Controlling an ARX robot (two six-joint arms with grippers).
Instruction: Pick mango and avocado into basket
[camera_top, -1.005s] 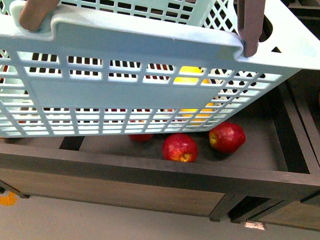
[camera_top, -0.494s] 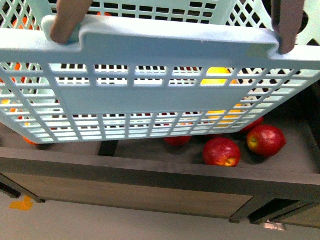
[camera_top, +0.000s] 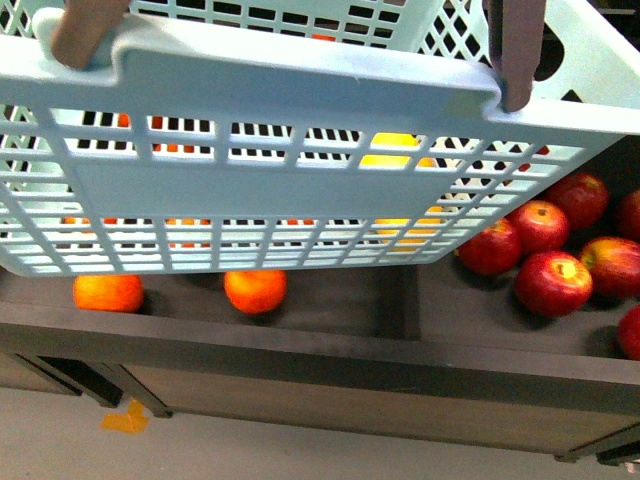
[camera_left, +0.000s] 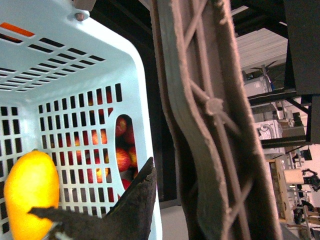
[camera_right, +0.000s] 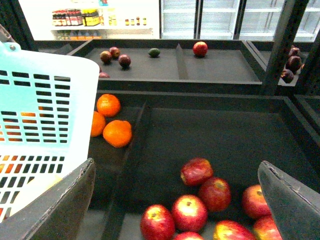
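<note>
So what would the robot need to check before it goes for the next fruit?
1. The mango is inside the basket: ok.
2. The avocado is inside the basket: not ok; it sits on the far shelf.
3. The right hand is free: ok; open and empty above the red apples.
4. The basket is held securely: cannot tell; its brown handle fills the left wrist view.

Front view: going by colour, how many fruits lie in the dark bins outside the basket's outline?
orange fruits: 2
red apples: 7, two of them cut by the picture's edge
Total: 9. Fruit seen only through the slots of the basket is not counted.
</note>
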